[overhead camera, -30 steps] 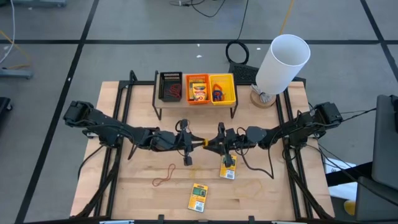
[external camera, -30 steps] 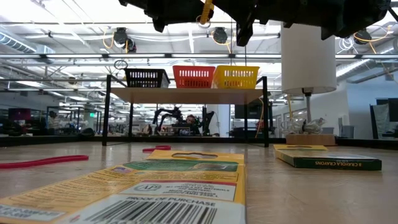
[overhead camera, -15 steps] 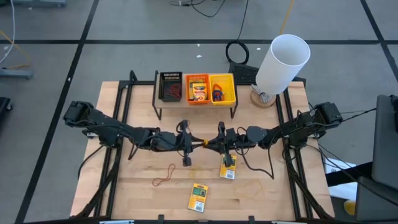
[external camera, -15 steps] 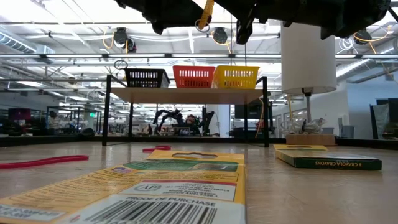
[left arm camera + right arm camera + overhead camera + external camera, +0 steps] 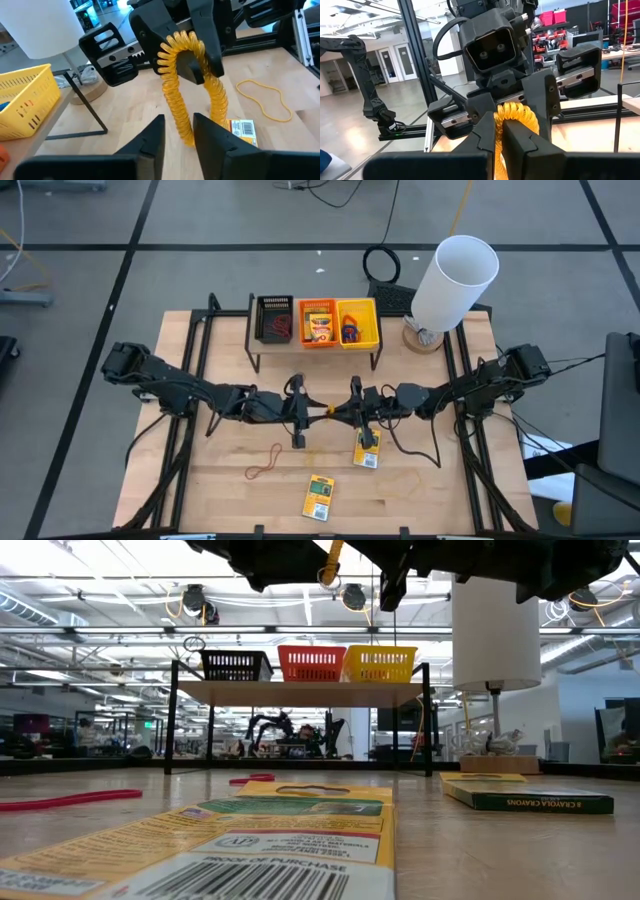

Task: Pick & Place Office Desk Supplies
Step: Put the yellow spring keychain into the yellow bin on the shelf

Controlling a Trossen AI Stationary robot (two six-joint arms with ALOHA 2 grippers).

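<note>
While the yellow coiled loop [image 5: 192, 85] hung in the air above the middle of the bench [image 5: 200, 480], both grippers met on it, so the step in hand read as a hand-over between arms.

In the left wrist view the coil arched over one finger of the right gripper [image 5: 192, 65] and ran down between the left gripper's own fingers [image 5: 150, 140], which stood narrowly apart on either side of its lower end; whether they were pinching it or merely flanking it, I could not tell. In the right wrist view the right gripper's fingers [image 5: 487, 137] were drawn nearly together around the coil's top, apparently holding it.

From above, the left gripper [image 5: 300, 412] and right gripper [image 5: 355, 410] faced each other tip to tip, with the coil a short yellow link between them.

Judgement: next, one arm must let go cleanly so the other can carry the coil to the bins [image 5: 318, 323] on the raised shelf. The springy coil could snag on a finger during release.

Two yellow packs lay on the bench: one [image 5: 367, 454] just below the right gripper, another [image 5: 319, 498] nearer the front edge. A brown rubber band [image 5: 264, 467] lay to their left, a thin yellow one [image 5: 263, 100] beyond.
</note>
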